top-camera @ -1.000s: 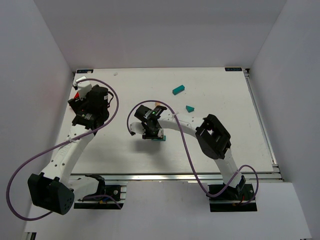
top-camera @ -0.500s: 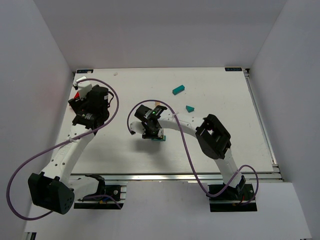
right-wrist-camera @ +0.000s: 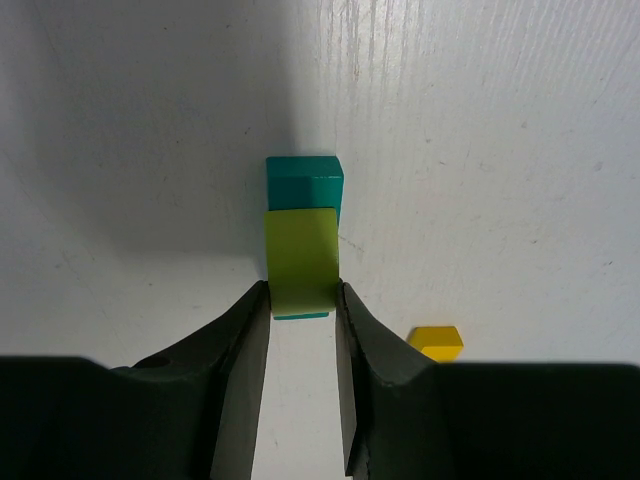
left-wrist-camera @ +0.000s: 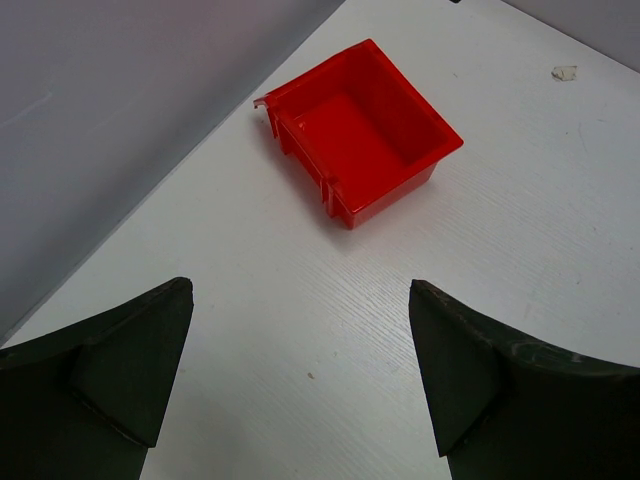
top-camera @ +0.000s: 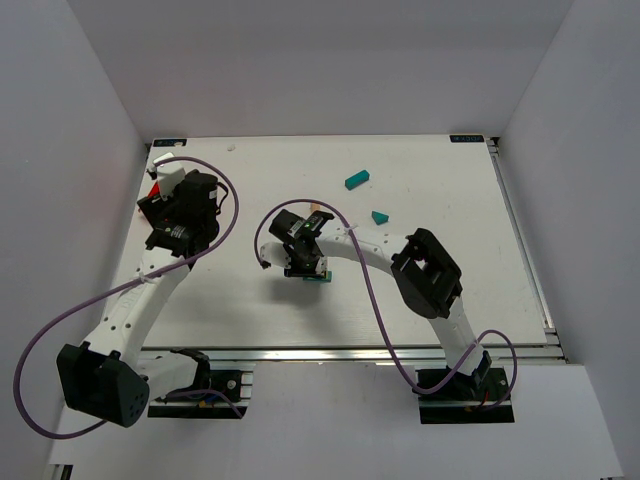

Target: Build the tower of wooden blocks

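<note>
Between right gripper (right-wrist-camera: pixel 302 300) fingers: lime block (right-wrist-camera: pixel 302 268), pinched on flat sides, over teal base (right-wrist-camera: pixel 305 178) of wood block tower (top-camera: pixel 319 278), mid-table. Prob. light, stiff, slick paint; topples easy, so gentle side grip. Left gripper (left-wrist-camera: pixel 300 370) spread, empty, nr red bin (left-wrist-camera: pixel 365 135).

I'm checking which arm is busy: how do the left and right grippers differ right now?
The left gripper has its jaws wide open, nothing between them; the right gripper is shut on a yellow-green block. The left gripper hangs over the table short of the red bin; the right gripper holds its block over a teal block. Both have dark fingers.
</note>
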`<state>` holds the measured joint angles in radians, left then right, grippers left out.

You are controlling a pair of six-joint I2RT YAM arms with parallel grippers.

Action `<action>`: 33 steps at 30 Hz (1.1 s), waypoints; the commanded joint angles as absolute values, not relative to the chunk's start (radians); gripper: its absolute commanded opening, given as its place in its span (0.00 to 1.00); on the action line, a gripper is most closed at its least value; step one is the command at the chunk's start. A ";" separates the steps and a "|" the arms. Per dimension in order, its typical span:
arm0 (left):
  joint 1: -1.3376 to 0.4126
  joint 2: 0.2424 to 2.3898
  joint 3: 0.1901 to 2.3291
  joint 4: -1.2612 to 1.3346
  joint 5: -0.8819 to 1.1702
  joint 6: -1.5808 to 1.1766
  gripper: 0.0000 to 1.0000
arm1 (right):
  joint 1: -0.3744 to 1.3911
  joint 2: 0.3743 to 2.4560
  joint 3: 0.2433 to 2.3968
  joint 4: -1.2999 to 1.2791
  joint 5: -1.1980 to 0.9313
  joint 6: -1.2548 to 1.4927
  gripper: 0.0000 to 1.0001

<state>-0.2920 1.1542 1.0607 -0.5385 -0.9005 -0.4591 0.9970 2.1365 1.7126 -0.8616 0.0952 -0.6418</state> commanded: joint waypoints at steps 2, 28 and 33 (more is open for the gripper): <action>-0.299 1.154 1.071 -0.535 -0.890 -0.454 0.98 | 1.002 2.126 1.732 -0.874 0.074 -0.618 0.32; -0.301 1.157 1.071 -0.538 -0.873 -0.453 0.98 | 1.002 2.129 1.741 -0.848 0.100 -0.601 0.40; -0.301 1.158 1.072 -0.534 -0.862 -0.453 0.98 | 1.002 2.128 1.744 -0.841 0.112 -0.614 0.48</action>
